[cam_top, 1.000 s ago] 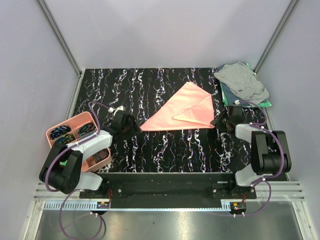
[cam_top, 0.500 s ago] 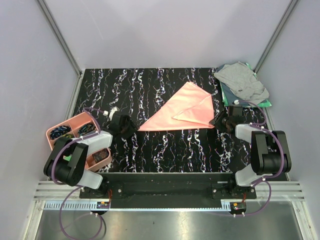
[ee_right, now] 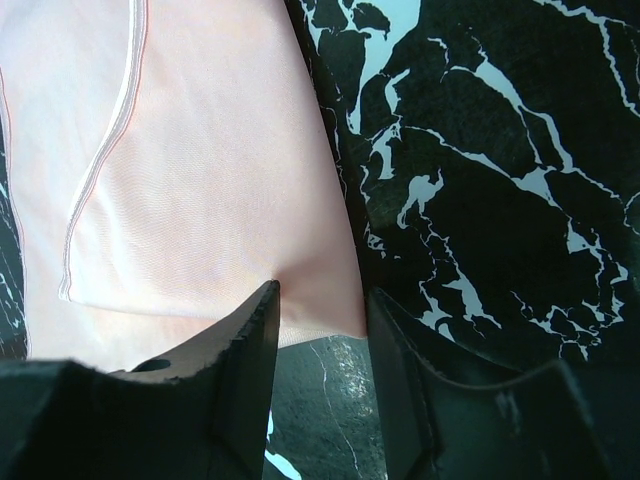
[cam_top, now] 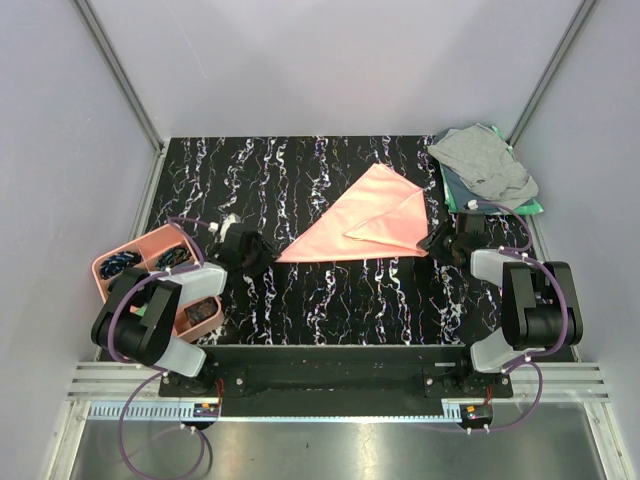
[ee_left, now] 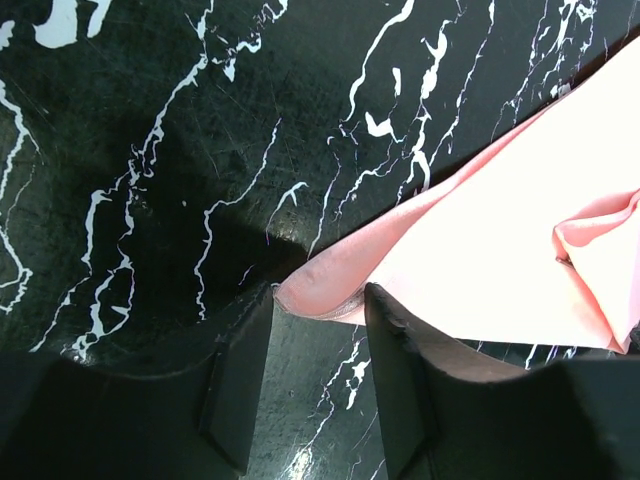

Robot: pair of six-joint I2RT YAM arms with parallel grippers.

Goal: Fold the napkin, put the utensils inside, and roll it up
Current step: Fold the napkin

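Two napkin (cam_top: 360,222) corners straddled, jaws apart: left gripper (ee_left: 318,300), right gripper (ee_right: 322,300); table (cam_top: 330,300) around.

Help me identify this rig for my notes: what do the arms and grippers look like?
The left arm and right arm have bulky black joints, white link covers and looping purple cables. The left gripper and right gripper are black, each with two flat, blunt fingers.

The napkin (cam_top: 365,220) was thin woven cloth with a soft sheen and a stitched hem. The table (cam_top: 330,290) was smooth, glossy black stone-look with white veins and fine scratches. The fingers (ee_left: 235,380) of the left gripper (ee_left: 320,295) looked matt black plastic. The grey cloth (cam_top: 485,160) was dull, soft fabric.
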